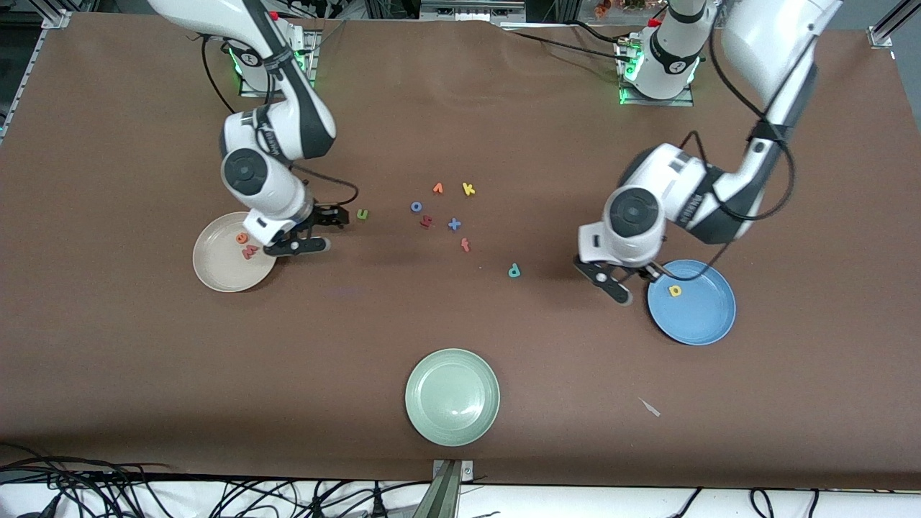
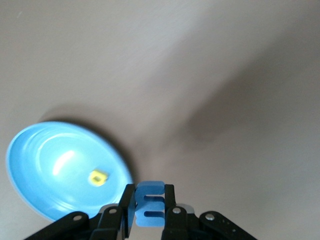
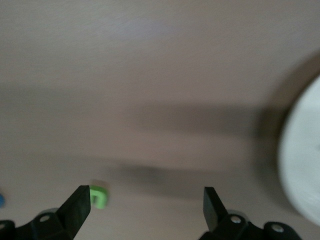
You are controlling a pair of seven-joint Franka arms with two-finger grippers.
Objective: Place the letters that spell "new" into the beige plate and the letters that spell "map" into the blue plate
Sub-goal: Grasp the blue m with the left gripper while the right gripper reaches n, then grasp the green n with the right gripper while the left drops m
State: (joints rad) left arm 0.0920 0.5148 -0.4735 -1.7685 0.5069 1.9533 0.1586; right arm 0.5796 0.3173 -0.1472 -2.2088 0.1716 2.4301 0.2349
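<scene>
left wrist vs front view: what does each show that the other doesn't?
Only the left wrist view: the blue m pinched in the shut left gripper.

Only the front view: the open right gripper by the beige plate, which holds the orange e and salmon-red w; the lime-green n, teal p and pale green plate.

Both: the blue plate with the yellow a in it.

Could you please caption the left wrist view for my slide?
Left hand shut on small blue foam letter m beside round blue plate holding yellow foam letter a.
</scene>
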